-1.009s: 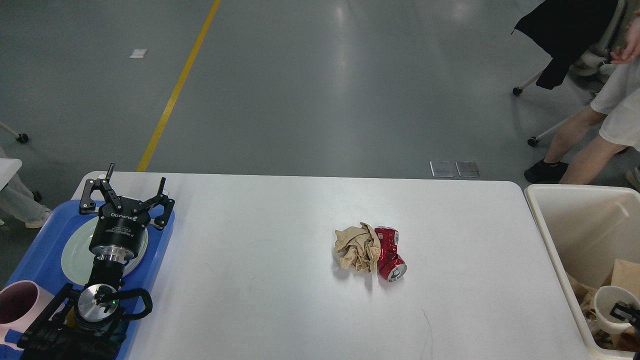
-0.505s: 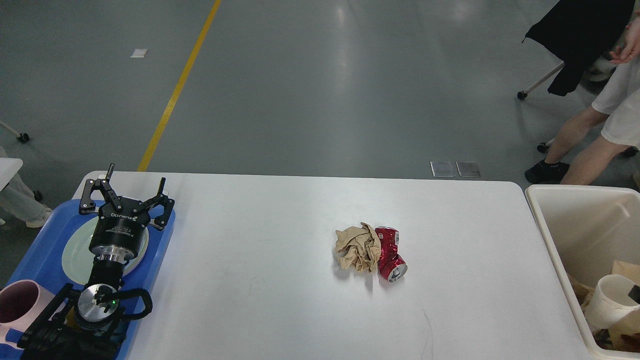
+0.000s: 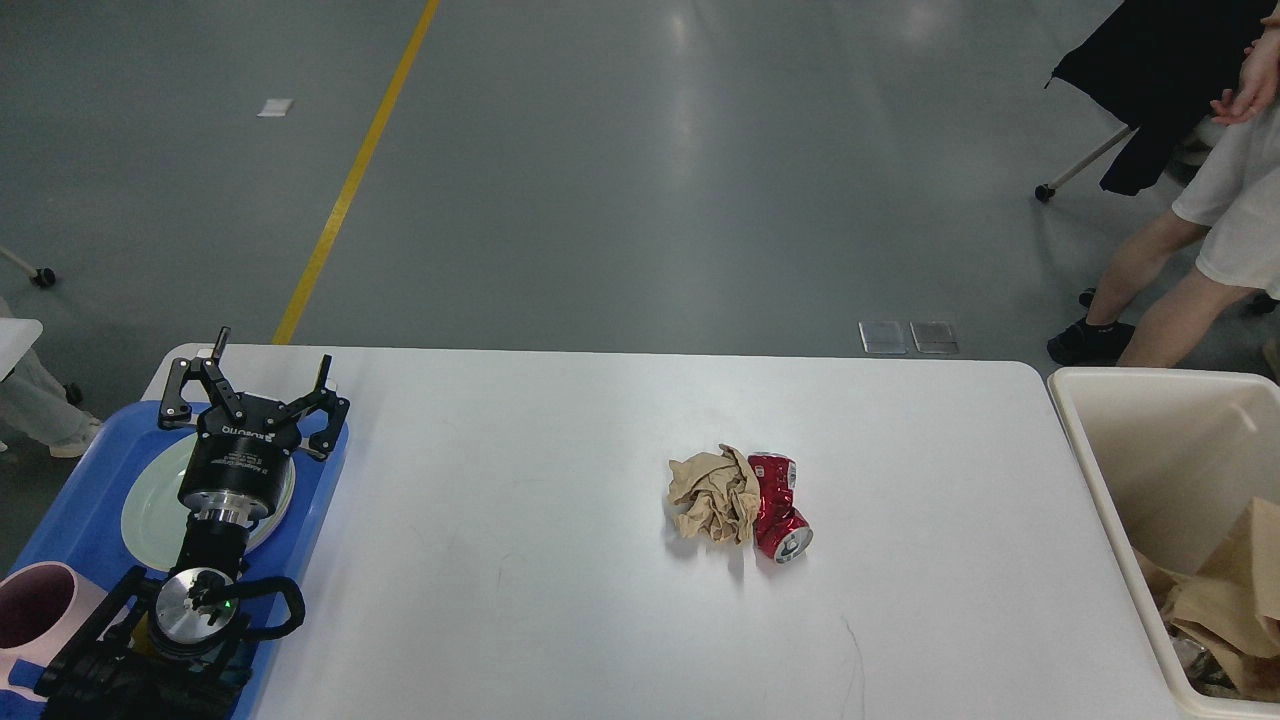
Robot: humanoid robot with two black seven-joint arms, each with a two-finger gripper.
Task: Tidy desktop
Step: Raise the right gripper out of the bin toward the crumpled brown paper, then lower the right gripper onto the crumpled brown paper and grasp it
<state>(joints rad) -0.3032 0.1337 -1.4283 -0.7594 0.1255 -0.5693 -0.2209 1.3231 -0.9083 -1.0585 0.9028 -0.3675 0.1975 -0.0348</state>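
Note:
The white desktop point(image 3: 560, 600) fills the lower part of the head view. Near its middle lie a crumpled brown paper ball point(image 3: 713, 495) and, touching it on the right, a crushed red can point(image 3: 778, 505) on its side. My left gripper point(image 3: 270, 352) hovers at the far left over the blue tray, open, with nothing between its fingers. My right gripper is out of view.
A blue tray point(image 3: 85, 520) at the left edge holds a pale green plate point(image 3: 145, 510) and a pink cup point(image 3: 35, 620). A cream bin point(image 3: 1150, 460) at the right edge holds crumpled brown paper point(image 3: 1225, 590). A person's legs point(image 3: 1160, 290) stand beyond the bin.
The white cup and the dark gripper part seen in the bin's lower right are gone from view; only brown paper shows there now. The left arm has not moved. The person shifted slightly.

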